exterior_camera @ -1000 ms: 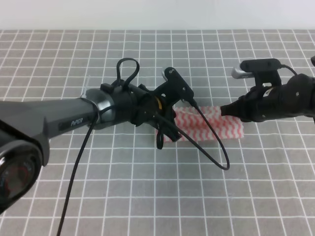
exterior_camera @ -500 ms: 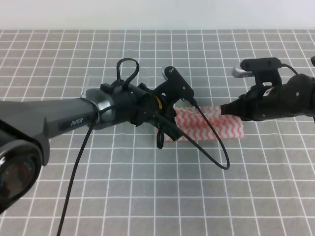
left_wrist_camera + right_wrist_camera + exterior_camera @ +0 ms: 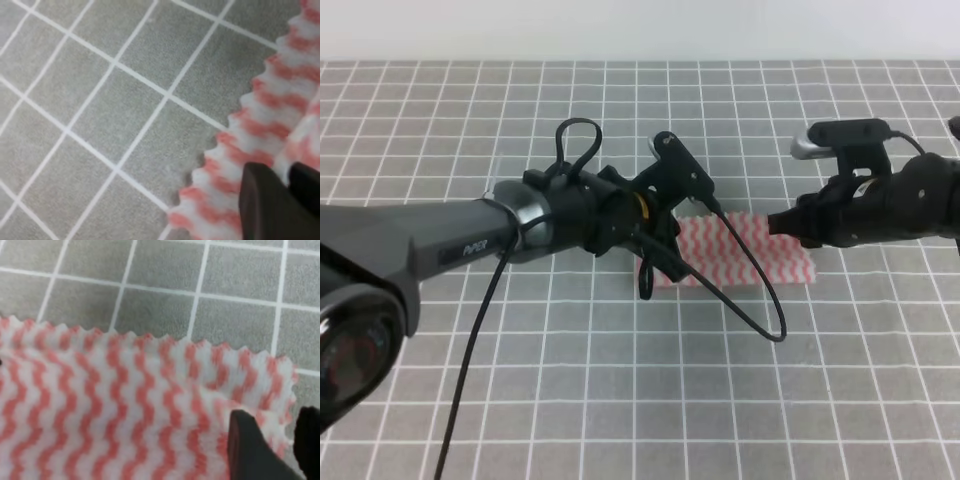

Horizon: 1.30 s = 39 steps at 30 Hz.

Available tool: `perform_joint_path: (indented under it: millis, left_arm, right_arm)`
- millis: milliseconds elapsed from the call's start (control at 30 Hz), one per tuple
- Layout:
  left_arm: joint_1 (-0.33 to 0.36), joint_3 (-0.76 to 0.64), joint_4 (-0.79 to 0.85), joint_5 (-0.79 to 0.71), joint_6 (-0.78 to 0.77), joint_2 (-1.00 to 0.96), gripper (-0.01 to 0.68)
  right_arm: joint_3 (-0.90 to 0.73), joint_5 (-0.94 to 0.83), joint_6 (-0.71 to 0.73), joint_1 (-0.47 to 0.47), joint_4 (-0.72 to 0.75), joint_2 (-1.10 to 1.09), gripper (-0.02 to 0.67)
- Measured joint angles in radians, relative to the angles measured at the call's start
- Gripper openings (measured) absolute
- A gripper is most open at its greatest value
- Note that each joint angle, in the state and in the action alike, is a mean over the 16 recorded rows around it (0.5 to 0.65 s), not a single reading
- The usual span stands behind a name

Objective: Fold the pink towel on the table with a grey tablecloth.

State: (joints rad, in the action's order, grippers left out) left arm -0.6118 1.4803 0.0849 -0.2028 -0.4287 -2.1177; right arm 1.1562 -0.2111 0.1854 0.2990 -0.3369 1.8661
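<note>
Pink towel [image 3: 740,252] lies mid-surface [image 3: 620,400], long axis left-right, well off every edge; left tool [image 3: 287,192] pinches one end, right tool [image 3: 282,447] is open over the other.

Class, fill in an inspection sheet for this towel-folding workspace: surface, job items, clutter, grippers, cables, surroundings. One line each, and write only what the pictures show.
Surface: table with a grey tablecloth, white grid lines, lying flat.
Job's things: pink towel, a zigzag-striped strip lying on the cloth between the two arms, with an upper layer showing at both wrist views.
Clutter: nothing seen.
Grippers: left gripper low at the towel's left end, right gripper at its right end; the left has a fold of towel between its fingers, the right is open.
Cables: black cable loops from the left arm across the towel onto the cloth.
Surroundings: pale wall behind the table's far edge.
</note>
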Motion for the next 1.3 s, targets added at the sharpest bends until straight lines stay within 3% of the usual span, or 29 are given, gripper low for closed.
perform_joint_path:
  millis: [333, 767, 1033, 1300]
  left_arm:
    - [0.033, 0.0, 0.0, 0.047, 0.004, -0.006, 0.279]
    - [0.098, 0.0, 0.002, 0.101, 0.005, -0.007, 0.289]
    - [0.11, 0.001, -0.029, 0.066, 0.051, 0.066, 0.256]
    - [0.048, 0.0, -0.103, -0.064, 0.112, 0.131, 0.118]
  right_arm:
    - [0.0, 0.015, -0.001, 0.0, -0.001, 0.005, 0.195]
    - [0.001, -0.031, -0.001, 0.0, -0.002, -0.025, 0.035]
    - [0.001, -0.112, -0.001, 0.0, -0.003, -0.048, -0.01]
    - [0.001, -0.171, 0.0, 0.0, -0.004, -0.011, -0.015]
